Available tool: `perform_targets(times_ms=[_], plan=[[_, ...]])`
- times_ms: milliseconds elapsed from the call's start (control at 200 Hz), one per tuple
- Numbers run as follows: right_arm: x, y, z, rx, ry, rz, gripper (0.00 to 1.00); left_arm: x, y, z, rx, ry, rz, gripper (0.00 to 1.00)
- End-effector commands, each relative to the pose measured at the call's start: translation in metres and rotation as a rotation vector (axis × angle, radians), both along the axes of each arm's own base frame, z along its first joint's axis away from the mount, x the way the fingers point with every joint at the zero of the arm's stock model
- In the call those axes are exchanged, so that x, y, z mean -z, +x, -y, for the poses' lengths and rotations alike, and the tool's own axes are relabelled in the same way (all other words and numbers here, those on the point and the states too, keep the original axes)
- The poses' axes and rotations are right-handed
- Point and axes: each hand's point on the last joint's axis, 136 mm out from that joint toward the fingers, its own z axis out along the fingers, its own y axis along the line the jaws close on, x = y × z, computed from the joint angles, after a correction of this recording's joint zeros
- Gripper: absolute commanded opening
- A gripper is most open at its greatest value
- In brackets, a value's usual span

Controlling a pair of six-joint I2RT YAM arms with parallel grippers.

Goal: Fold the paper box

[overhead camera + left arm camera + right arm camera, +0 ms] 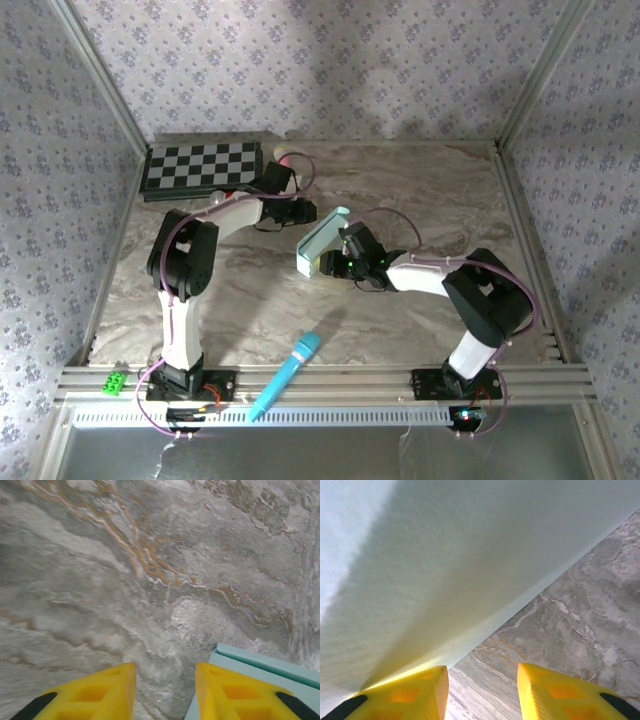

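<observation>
Mint-pale card sits at the middle of your marble table [420, 190]: the paper box [322, 243] is raised on edge as a long, narrow slab. From above, its lighter upper face runs from near-left to far-right, with a darker, shaded strip along the far-left side. You cannot see into it from any camera, so what it holds cannot be told. Your left gripper [305, 216] reaches in at its far-left side and your right gripper [338, 256] at its near-right side, both close against it. On your left wrist camera the yellow fingers [100, 692] are spread, with bare marble between them. A clean, straight corner of the box lies just beside and under the right-hand finger. On your right wrist camera the fingers are also spread apart, pinching nothing. A broad, smooth, unprinted panel of the card slopes over the left-hand finger, its straight edge crossing the marble. At the far-left corner lies a chessboard [203, 167]. A blue microphone [287, 374] lies at the near edge between the arm bases, and a green block [115, 381] sits on the rail at the near-left.
</observation>
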Motion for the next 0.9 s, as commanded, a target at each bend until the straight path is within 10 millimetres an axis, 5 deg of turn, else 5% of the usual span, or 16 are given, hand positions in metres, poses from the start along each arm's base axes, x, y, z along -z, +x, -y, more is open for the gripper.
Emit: perform_targets(times_ms=[0,200,420,685,895], plan=[[-0.023,0.01,0.006,0.037,0.001,0.053,0.43,-0.047,0.008,-0.012,0.001,0.048,0.102,0.37],[-0.034,0.011,0.027,0.072,-0.009,0.074,0.43,-0.087,0.001,-0.027,0.006,0.118,0.204,0.49],[-0.041,0.009,0.078,0.128,-0.069,0.089,0.45,-0.133,-0.035,-0.008,0.147,0.197,0.389,0.85],[-0.042,-0.001,0.146,0.238,-0.072,0.076,0.48,-0.108,-0.067,0.029,0.376,0.466,0.431,0.95],[-0.047,-0.009,0.177,0.303,-0.055,0.092,0.49,-0.082,-0.074,0.043,0.487,0.654,0.424,0.98]])
